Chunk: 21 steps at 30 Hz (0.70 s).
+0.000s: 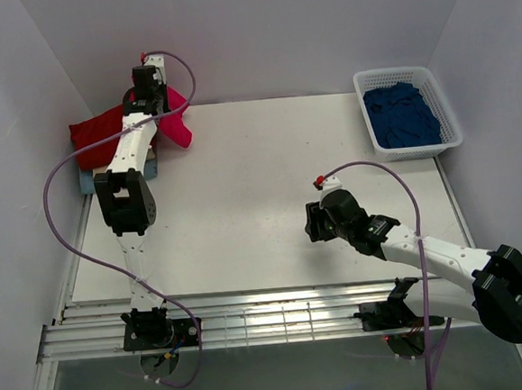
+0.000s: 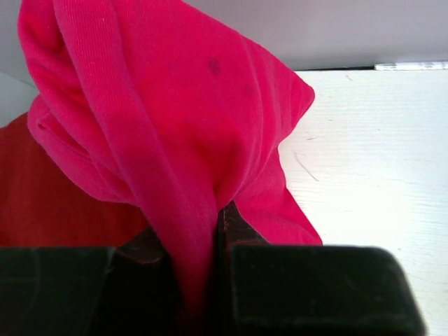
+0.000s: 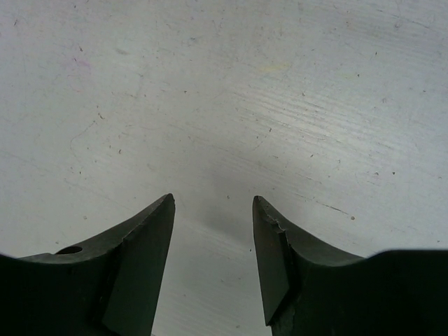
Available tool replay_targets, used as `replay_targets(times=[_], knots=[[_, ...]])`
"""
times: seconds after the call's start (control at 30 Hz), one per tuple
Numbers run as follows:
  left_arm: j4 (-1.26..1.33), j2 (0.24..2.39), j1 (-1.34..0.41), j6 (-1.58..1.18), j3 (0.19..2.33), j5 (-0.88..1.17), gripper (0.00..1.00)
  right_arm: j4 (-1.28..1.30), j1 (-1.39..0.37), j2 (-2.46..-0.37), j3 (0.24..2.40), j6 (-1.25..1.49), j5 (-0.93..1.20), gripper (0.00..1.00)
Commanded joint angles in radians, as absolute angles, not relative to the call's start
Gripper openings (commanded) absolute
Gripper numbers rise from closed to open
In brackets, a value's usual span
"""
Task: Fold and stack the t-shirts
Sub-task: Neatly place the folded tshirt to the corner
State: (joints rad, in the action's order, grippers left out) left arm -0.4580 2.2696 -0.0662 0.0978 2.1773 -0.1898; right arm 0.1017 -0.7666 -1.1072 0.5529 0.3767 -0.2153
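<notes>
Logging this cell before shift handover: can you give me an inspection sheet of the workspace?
Surface: white table, lightly scuffed.
Job's things: hot pink shirt bunched at far left; darker red shirt beside it, over pale blue cloth; navy shirts in white basket, far right.
Clutter: nothing seen.
Grippers: left gripper shut on hot pink shirt; right gripper open over bare table.
Cables: purple cable looping off each arm.
Surroundings: white walls on three sides.

No readable text, label, brand, number or sign shows in any view.
</notes>
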Motion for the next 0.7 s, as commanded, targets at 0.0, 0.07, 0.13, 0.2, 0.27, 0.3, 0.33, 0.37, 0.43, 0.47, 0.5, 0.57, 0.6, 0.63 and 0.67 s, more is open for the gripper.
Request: replay_targets(times=[0.0,0.07,0.13,0.2,0.27,0.3,0.33,0.37,0.43,0.47,0.5,0.57,0.6,0.63,0.67], knots=[[-0.420,2.209,-0.019,0.106,2.241,-0.178,0.00,0.060,-0.772,-1.123,0.537,0.390,-0.196,0.55],[-0.407,2.195,-0.002,0.092,2.247,-0.173,0.00,0.058,-0.772,-1.135,0.529,0.391,-0.186,0.54],[-0.405,2.180,0.064,0.081,2.269,-0.161,0.01,0.054,-0.776,-1.141,0.520,0.391,-0.176,0.54],[-0.405,2.168,0.090,0.057,2.272,-0.128,0.01,0.057,-0.779,-1.150,0.515,0.393,-0.172,0.54],[-0.400,2.145,0.126,0.040,2.261,-0.112,0.01,0.055,-0.787,-1.155,0.509,0.394,-0.170,0.54],[-0.399,2.138,0.135,0.028,2.252,-0.104,0.01,0.055,-0.788,-1.158,0.508,0.394,-0.173,0.54],[-0.393,2.123,0.153,0.022,2.226,-0.091,0.01,0.055,-0.792,-1.158,0.508,0.397,-0.172,0.54],[-0.387,2.115,0.161,0.017,2.212,-0.087,0.01,0.057,-0.792,-1.161,0.506,0.397,-0.172,0.54],[-0.377,2.103,0.182,0.009,2.175,-0.075,0.01,0.060,-0.798,-1.164,0.508,0.397,-0.173,0.54],[-0.376,2.089,0.189,0.008,2.166,-0.068,0.01,0.061,-0.799,-1.166,0.508,0.399,-0.173,0.54],[-0.374,2.083,0.195,0.008,2.155,-0.061,0.01,0.060,-0.801,-1.164,0.508,0.400,-0.173,0.54],[-0.370,2.063,0.209,-0.025,2.123,-0.060,0.01,0.061,-0.805,-1.167,0.508,0.402,-0.173,0.54],[-0.367,2.056,0.216,-0.028,2.111,-0.061,0.01,0.064,-0.808,-1.166,0.509,0.402,-0.173,0.54],[-0.364,2.049,0.221,-0.031,2.099,-0.064,0.01,0.066,-0.810,-1.166,0.509,0.400,-0.175,0.54],[-0.359,2.042,0.225,-0.032,2.061,-0.067,0.01,0.067,-0.810,-1.164,0.509,0.402,-0.175,0.54]])
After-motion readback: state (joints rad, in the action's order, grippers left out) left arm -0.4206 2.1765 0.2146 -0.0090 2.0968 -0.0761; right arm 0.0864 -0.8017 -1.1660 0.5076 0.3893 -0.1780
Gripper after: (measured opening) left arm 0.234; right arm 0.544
